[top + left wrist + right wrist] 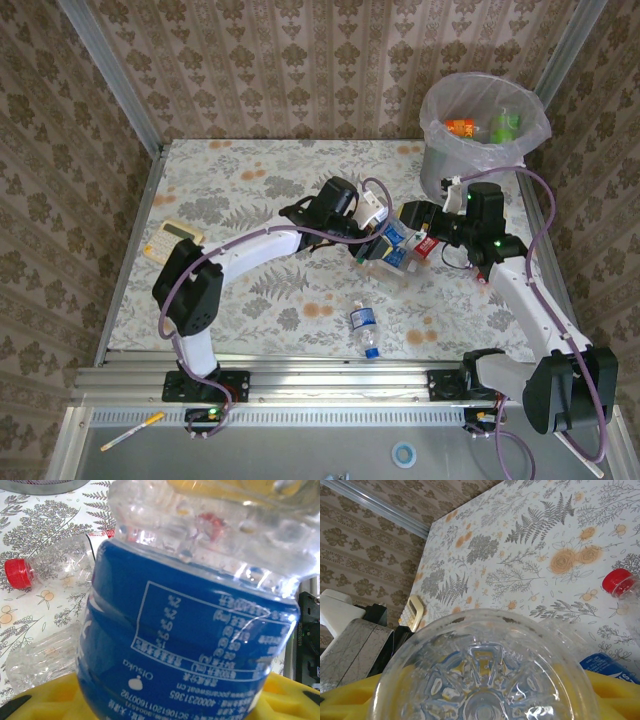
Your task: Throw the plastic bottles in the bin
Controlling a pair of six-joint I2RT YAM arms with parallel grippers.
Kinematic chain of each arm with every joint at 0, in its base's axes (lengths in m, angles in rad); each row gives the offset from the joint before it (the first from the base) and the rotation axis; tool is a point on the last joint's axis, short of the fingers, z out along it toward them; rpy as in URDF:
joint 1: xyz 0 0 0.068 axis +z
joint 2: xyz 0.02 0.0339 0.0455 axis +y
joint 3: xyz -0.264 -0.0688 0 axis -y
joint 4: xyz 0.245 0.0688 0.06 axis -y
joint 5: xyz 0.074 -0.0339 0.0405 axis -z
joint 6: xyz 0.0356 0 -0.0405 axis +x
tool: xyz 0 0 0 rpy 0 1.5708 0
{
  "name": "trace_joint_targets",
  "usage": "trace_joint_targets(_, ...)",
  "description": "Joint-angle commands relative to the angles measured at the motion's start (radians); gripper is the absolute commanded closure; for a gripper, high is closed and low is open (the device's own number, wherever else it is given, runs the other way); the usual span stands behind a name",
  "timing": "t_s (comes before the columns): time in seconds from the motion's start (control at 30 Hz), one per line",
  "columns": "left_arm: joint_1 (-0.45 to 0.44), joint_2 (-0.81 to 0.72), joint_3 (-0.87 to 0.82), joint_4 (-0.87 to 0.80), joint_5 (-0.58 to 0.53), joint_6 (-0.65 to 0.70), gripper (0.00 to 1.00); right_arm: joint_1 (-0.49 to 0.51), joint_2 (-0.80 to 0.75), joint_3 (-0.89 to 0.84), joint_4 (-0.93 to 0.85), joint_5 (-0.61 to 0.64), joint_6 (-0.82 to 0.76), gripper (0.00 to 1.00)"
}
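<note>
My left gripper (383, 243) is shut on a clear plastic bottle with a blue label (190, 645), held above the middle of the table. My right gripper (418, 236) meets it from the right. The bottle's clear ribbed base (485, 680) sits between its yellow fingers (615, 690), and I cannot tell whether they press on it. A red-capped clear bottle (50, 562) and another clear bottle (40, 660) lie on the table below. One more bottle with a blue cap (365, 330) lies nearer the front. The bin (440, 170) stands at the far right, with an orange bottle (460, 127) and a green one (503, 125) inside.
A yellow calculator (170, 241) lies at the table's left edge and is also seen in the right wrist view (412, 612). Patterned walls close the table at the back and both sides. A metal rail runs along the front edge (330, 380).
</note>
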Motion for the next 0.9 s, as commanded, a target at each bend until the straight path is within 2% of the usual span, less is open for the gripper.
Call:
trace_joint_targets(0.0,-0.013,-0.069,-0.005,0.062,0.065,0.05,0.68,-0.001,0.008,-0.007,-0.002,0.014,0.009,0.33)
trace_joint_targets(0.23,-0.014,-0.075,-0.016,0.07,0.076,0.053,0.68,0.0,0.002,-0.013,0.0,0.015,0.014,0.35)
trace_joint_targets(0.33,-0.015,-0.078,-0.02,0.073,0.076,0.053,0.65,0.0,0.002,-0.013,0.0,0.012,0.015,0.39)
trace_joint_targets(0.4,-0.013,-0.081,-0.025,0.075,0.069,0.049,0.48,-0.001,0.0,-0.012,-0.002,0.01,0.015,0.43)
trace_joint_targets(0.47,-0.01,-0.083,-0.032,0.084,0.056,0.026,0.19,-0.002,-0.004,-0.011,-0.003,0.008,0.015,0.48)
trace_joint_targets(0.57,0.018,-0.091,-0.063,0.137,0.074,-0.032,0.03,-0.001,-0.023,-0.013,-0.006,0.021,0.013,0.52)
trace_joint_targets(0.6,0.027,-0.097,-0.078,0.16,0.08,-0.048,0.0,-0.001,-0.031,-0.014,-0.009,0.028,0.009,0.52)
trace_joint_targets(0.87,0.059,-0.144,-0.146,0.223,0.082,-0.079,0.0,-0.001,-0.055,-0.013,-0.041,0.053,-0.009,0.54)
